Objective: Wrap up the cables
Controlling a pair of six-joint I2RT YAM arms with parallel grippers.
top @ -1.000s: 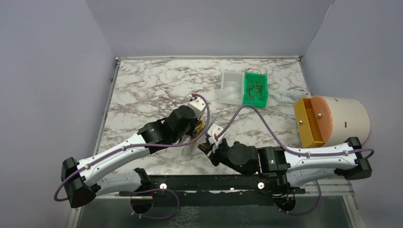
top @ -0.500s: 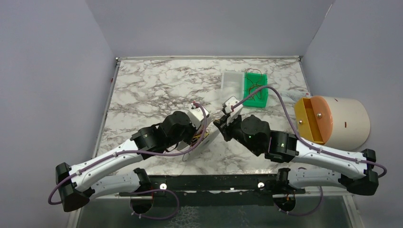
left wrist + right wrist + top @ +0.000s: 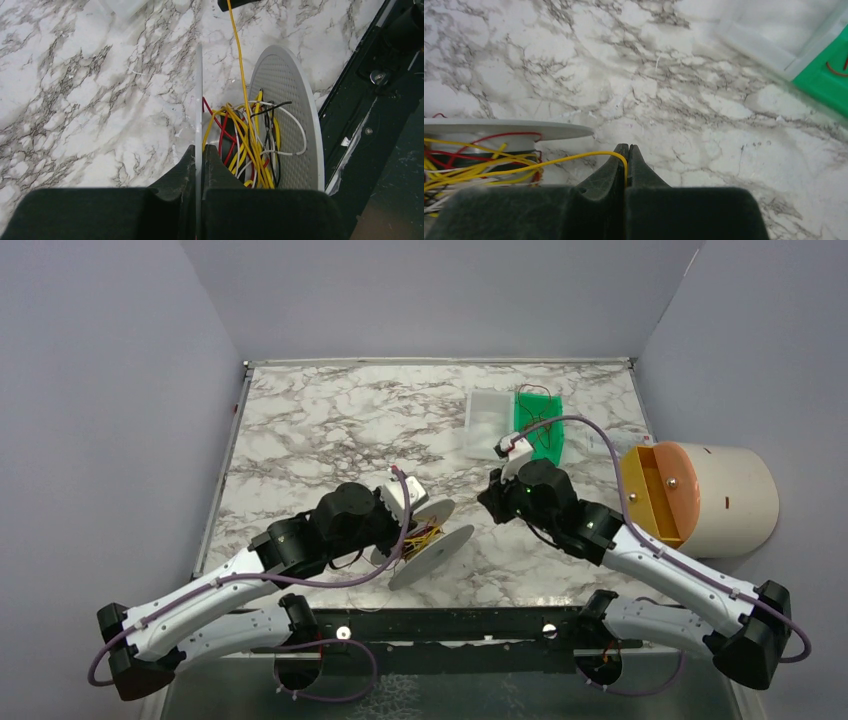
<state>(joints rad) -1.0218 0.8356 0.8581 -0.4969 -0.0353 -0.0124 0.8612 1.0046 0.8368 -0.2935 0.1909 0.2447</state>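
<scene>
A translucent white disc-shaped spool (image 3: 430,548) is held in the air near the table's front, with yellow, red, black and white cables (image 3: 247,145) wound on its core. My left gripper (image 3: 199,152) is shut on one spool disc (image 3: 198,100); the other disc (image 3: 290,115) is to its right. My right gripper (image 3: 626,149) is shut on a yellow cable (image 3: 559,162) that runs taut from the spool (image 3: 499,129) on its left. The same cable (image 3: 237,50) rises up the left wrist view. In the top view the right gripper (image 3: 492,498) is to the right of the spool.
A green tray (image 3: 540,430) with thin reddish-brown wires and a clear tray (image 3: 487,423) sit at the back right. A cream cylinder with an orange drawer (image 3: 690,495) stands at the right edge. A black rail (image 3: 450,625) runs along the front edge.
My right arm has swung from the front of the table back and to the right, drawing the yellow cable out. My left arm has pulled back toward the front with the spool.
</scene>
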